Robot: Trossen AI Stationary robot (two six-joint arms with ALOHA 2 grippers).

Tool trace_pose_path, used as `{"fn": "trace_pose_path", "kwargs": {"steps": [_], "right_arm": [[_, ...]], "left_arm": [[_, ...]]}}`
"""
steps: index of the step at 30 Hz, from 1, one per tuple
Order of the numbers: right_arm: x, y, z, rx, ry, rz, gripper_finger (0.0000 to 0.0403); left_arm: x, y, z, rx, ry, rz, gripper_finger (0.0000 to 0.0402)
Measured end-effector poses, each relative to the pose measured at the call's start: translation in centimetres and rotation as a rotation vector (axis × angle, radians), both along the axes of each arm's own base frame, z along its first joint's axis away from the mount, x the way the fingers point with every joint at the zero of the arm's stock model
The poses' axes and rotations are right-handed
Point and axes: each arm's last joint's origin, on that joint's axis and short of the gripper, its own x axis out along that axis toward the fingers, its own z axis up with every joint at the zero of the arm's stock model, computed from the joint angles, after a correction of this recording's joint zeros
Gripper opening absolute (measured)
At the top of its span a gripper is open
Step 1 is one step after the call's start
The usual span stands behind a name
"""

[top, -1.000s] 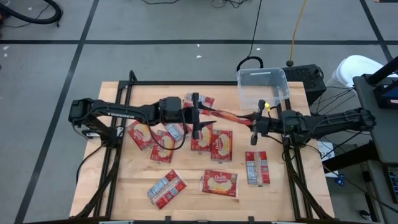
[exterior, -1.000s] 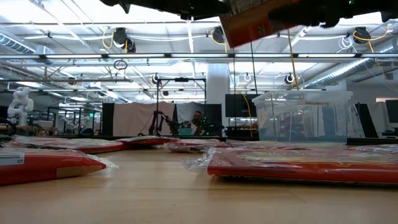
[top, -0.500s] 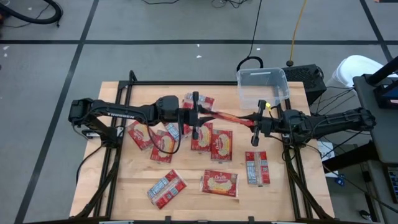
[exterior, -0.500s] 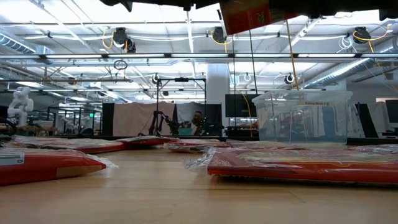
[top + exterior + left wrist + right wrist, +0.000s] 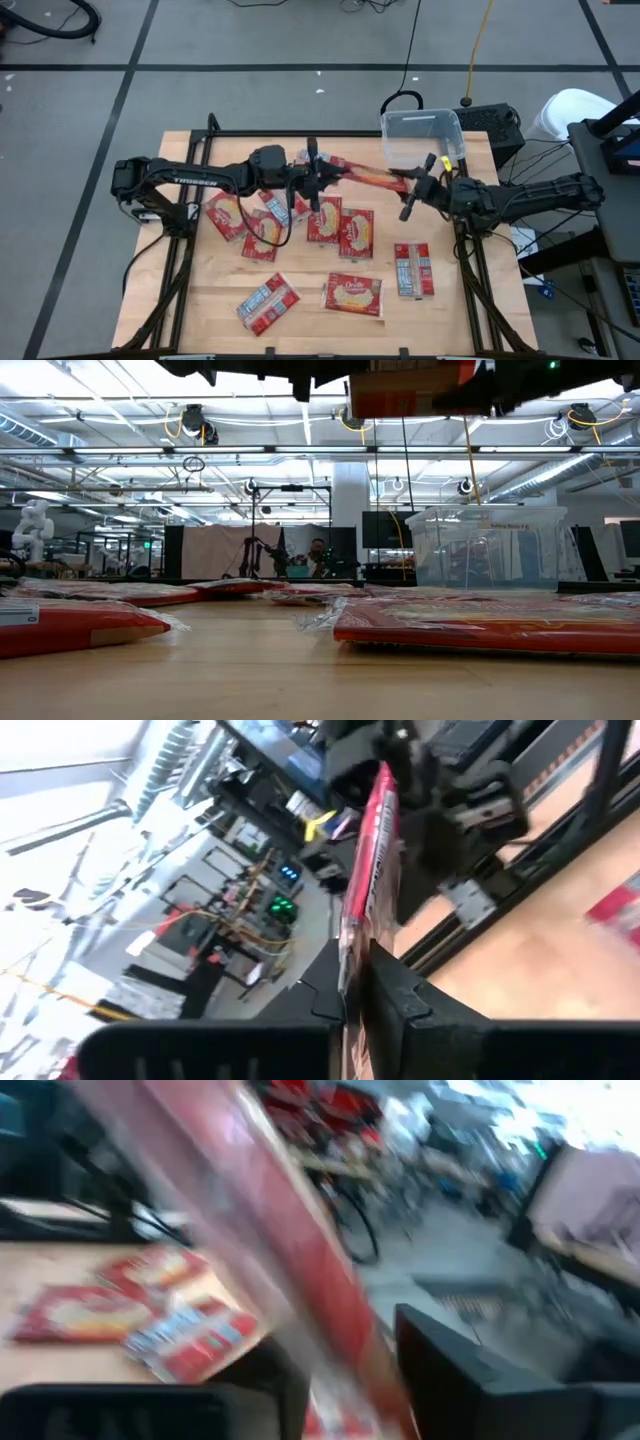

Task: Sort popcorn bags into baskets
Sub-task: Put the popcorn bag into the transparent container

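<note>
One red popcorn bag [image 5: 365,178] hangs in the air over the middle of the table, on edge, its flat face toward the near side [image 5: 400,390]. My left gripper [image 5: 318,178] is shut on its left end. My right gripper [image 5: 415,187] is open, a finger on either side of the bag's right end [image 5: 270,1230]. The clear basket [image 5: 420,114] stands at the far right, just beyond my right gripper. Several more bags lie flat on the wood, such as one [image 5: 355,232] below the held bag. My left gripper pinches the bag's left end [image 5: 352,975] between its two fingers, one on each flat face. The fingers come level from the table's left and lie along the bag. The bag runs on toward the right arm, lifted clear of the table, sloping down a little. Whether my right gripper touches the bag, I cannot tell.
Loose bags lie at the near edge [image 5: 352,295], the near left [image 5: 268,302], the right [image 5: 412,270] and under the left arm [image 5: 228,215]. A black box [image 5: 495,125] stands to the right of the basket. Bare wood shows at the far left corner and along the near edge.
Both grippers have gone a little toward the far edge with the bag between them, and my right gripper has turned toward the basket. The bag's left end has risen a little.
</note>
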Motion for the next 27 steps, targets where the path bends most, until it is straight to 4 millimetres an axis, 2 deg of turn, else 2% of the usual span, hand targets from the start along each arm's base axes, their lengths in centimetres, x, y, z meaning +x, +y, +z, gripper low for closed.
{"fn": "trace_pose_path", "kwargs": {"steps": [4, 7, 12, 15, 23, 27], "right_arm": [[-0.3, -0.2, -1.2, 0.073, 0.066, -0.099, 0.0190], [-0.6, -0.3, -1.9, 0.148, 0.094, -0.128, 0.0210], [-0.5, 0.4, -3.0, 0.256, 0.147, -0.064, 0.0215], [-0.3, 1.3, -4.0, 0.291, 0.155, 0.028, 0.0211], [-0.6, 3.9, -9.1, 0.334, 0.099, 0.262, 0.0208], [-1.0, 4.9, -10.2, 0.345, 0.102, 0.322, 0.0208]], "left_arm": [[-0.1, 1.3, 0.8, 0.041, -0.034, 0.032, 0.0018], [-0.3, 2.4, 1.7, 0.114, -0.053, 0.045, 0.0019], [-0.5, 4.1, 3.9, 0.204, -0.098, 0.074, 0.0014], [0.2, 5.4, 5.1, 0.261, -0.124, 0.103, 0.0014], [5.6, 8.6, 5.2, 0.374, -0.030, 0.128, 0.0015], [8.4, 10.6, 3.8, 0.429, -0.004, 0.152, 0.0019]]}}
